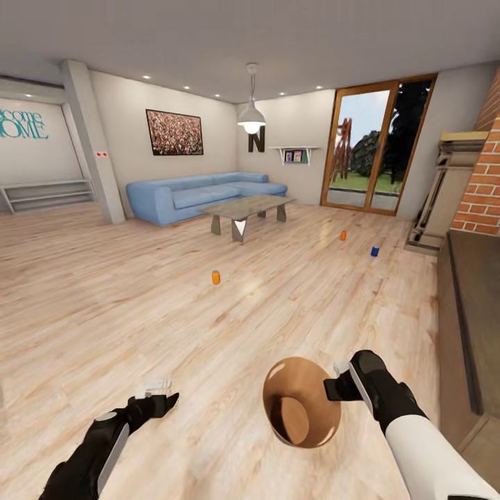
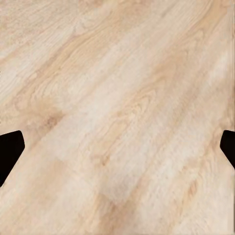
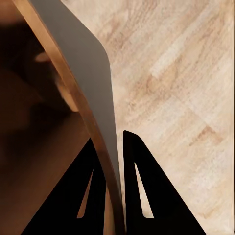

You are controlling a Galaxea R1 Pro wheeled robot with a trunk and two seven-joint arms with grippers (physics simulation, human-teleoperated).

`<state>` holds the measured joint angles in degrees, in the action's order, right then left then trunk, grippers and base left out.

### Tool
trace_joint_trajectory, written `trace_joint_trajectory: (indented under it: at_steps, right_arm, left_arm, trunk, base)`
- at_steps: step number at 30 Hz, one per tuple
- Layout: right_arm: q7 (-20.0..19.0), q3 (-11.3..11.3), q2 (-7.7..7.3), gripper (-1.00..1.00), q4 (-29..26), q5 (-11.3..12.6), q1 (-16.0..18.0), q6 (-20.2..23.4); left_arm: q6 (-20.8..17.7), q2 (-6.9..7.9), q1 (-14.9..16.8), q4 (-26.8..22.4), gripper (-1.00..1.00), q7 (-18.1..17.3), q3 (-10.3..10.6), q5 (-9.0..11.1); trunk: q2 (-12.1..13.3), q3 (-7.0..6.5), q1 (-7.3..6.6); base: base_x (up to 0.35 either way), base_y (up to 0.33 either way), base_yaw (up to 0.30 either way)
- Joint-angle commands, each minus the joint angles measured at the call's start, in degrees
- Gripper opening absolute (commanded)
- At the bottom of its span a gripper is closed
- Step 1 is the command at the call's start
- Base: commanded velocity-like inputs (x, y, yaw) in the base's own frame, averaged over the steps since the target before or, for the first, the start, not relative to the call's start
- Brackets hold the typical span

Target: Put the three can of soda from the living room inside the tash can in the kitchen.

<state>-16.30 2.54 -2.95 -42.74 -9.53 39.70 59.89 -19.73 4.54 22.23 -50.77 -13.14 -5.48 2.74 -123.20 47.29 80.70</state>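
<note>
Pale wood planks (image 1: 104,292) ran across the living room to a blue corner sofa (image 1: 201,196), a glass-topped coffee table (image 1: 247,208) and wood-framed glass doors (image 1: 375,156). Three small cylindrical soda cans stood well apart on the floor: one orange (image 1: 216,278) nearest, another orange (image 1: 343,235) and a blue one (image 1: 375,251) beyond. The right gripper (image 3: 115,147) pinched the rim of the round trash can (image 1: 300,403), glossy copper-brown inside, pale outside. The left gripper (image 1: 158,389) hung with fingers apart, empty.
</note>
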Motion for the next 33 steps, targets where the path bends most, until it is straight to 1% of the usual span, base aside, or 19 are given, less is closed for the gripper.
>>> trace_joint_trajectory:
  at_steps: [1,2,3,5,7,10,11,14,15,17,21,25,29,33]
  right_arm:
    - [-0.5,-0.2,-0.05,-1.00,0.0,1.1,0.0,0.1]
    - [-0.8,-0.4,-0.10,-1.00,-0.1,1.1,0.0,0.1]
    - [-1.7,-0.7,-0.24,-1.00,-0.1,1.1,0.1,0.1]
    - [-2.6,-1.0,-0.59,-1.00,-0.1,1.0,0.2,0.1]
    - [-3.4,-1.2,-1.26,-1.00,-0.1,1.0,0.3,0.1]
    - [-4.2,-1.3,-2.63,-1.00,-0.1,1.0,0.3,0.0]
    - [-4.5,-1.4,-3.70,-1.00,-0.1,1.0,0.4,-0.2]
    - [-5.6,-1.4,-5.24,-1.00,-0.1,1.1,0.4,-1.2]
    - [-7.1,-1.4,-6.06,-1.00,-0.1,1.0,0.4,-1.8]
    - [-9.1,-1.5,-6.81,-1.00,-0.1,1.0,0.4,-2.2]
    - [-13.3,-1.5,-8.28,-1.00,-0.1,0.8,0.4,-2.7]
    - [-14.7,-1.5,-8.73,-1.00,-0.1,0.8,0.4,-2.8]
    - [-15.5,-1.6,-8.92,-1.00,-0.2,0.8,0.4,-2.9]
    - [-15.7,-1.9,-8.62,-1.00,-0.2,0.8,0.4,-2.9]
  left_arm:
    - [-0.6,0.10,1.1,0.1,1.00,-0.1,0.0,0.0]
    - [-1.0,0.21,2.1,0.2,1.00,-0.1,0.0,-0.1]
    - [-1.6,0.46,3.8,0.6,1.00,-0.2,0.0,-0.1]
    - [-2.1,0.80,5.1,1.0,1.00,-0.3,0.0,-0.1]
    - [-2.3,1.21,6.0,1.4,1.00,-0.3,0.0,-0.1]
    - [-2.8,1.61,6.9,1.5,1.00,-0.3,0.0,-0.1]
    - [-3.5,1.80,7.3,1.6,1.00,-0.4,0.0,-0.1]
    - [-5.2,2.01,7.6,1.5,1.00,-0.6,0.0,0.0]
    - [-6.1,2.09,7.7,1.4,1.00,-1.2,0.0,0.1]
    - [-6.4,2.17,7.7,1.3,1.00,-2.4,0.0,0.3]
    - [-6.6,2.30,7.7,1.1,1.00,-6.0,-0.3,0.2]
    - [-6.5,2.44,7.7,1.5,1.00,-7.1,-0.5,0.2]
    - [-5.6,2.57,7.4,1.3,1.00,-7.7,-0.5,0.2]
    - [-4.1,2.65,7.2,1.2,1.00,-7.8,-0.5,0.2]
  trunk:
    - [0.4,-0.18,-0.23]
    - [0.8,-0.36,-0.45]
    - [1.2,-0.54,-0.67]
    - [2.0,-0.90,-1.11]
    - [2.8,-1.26,-1.55]
    - [4.0,-1.80,-2.20]
    - [4.4,-1.98,-2.42]
    - [5.6,-2.52,-3.08]
    - [6.0,-2.70,-3.30]
    - [6.8,-3.05,-3.74]
    - [8.4,-3.77,-4.62]
    - [10.0,-4.49,-5.50]
    - [11.6,-5.21,-6.38]
    - [11.6,-5.21,-6.38]
  base:
    - [0.000,0.000,0.000]
    - [0.000,0.000,0.000]
    - [0.000,0.000,0.000]
    - [0.000,0.000,0.000]
    - [0.000,0.000,0.000]
    - [0.000,0.000,0.000]
    - [0.000,0.000,0.000]
    - [0.000,0.000,0.000]
    - [0.000,0.000,0.000]
    - [0.000,0.000,0.000]
    - [0.000,0.000,0.000]
    - [0.000,0.000,0.000]
    - [0.000,0.000,0.000]
    - [0.000,0.000,0.000]
